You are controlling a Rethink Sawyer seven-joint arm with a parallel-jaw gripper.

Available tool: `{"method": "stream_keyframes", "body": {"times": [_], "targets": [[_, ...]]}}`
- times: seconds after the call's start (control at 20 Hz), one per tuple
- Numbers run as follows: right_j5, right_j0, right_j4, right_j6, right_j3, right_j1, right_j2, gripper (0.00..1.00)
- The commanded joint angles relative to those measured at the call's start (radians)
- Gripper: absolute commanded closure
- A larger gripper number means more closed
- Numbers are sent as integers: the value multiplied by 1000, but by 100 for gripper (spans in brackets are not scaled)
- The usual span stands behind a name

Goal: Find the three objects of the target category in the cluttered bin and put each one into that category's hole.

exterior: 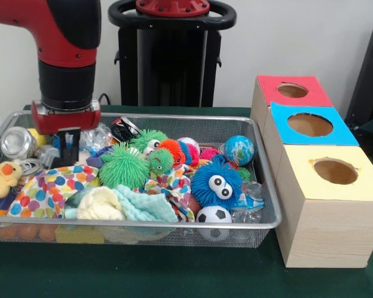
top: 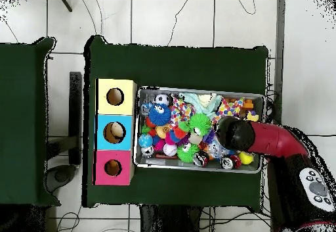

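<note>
My gripper [exterior: 65, 148] hangs from the red and black arm [top: 235, 134] and reaches down into the left part of the wire bin [exterior: 264, 217], among a silver tin [exterior: 17, 142], clear plastic and a polka-dot cloth [exterior: 50, 189]. The clutter hides its tips. The bin also holds a green spiky ball [exterior: 123, 166], a blue fuzzy ball with eyes [exterior: 216, 183], a soccer ball [exterior: 213, 215], a globe ball [exterior: 239, 149] and a yellow plush duck [exterior: 3, 177]. In the overhead view the arm covers the gripper.
Three wooden boxes with round holes stand in a row right of the bin: red-topped [exterior: 320, 96], blue-topped [exterior: 345, 133], yellow-topped [exterior: 360, 189]. White [exterior: 99, 205] and mint [exterior: 146, 206] cloths lie at the bin's front. Green cloth covers the table [exterior: 174, 273].
</note>
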Motion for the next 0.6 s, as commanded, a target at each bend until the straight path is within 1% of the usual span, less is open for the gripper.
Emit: {"method": "stream_keyframes", "body": {"times": [0.05,0.25,0.45,0.6], "targets": [[-67,-8,-29,141,-24,23,-23,100],[-61,-9,-30,115,-38,25,-24,100],[-74,2,-32,120,-80,77,-26,100],[-89,13,-39,130,-88,86,-42,100]]}}
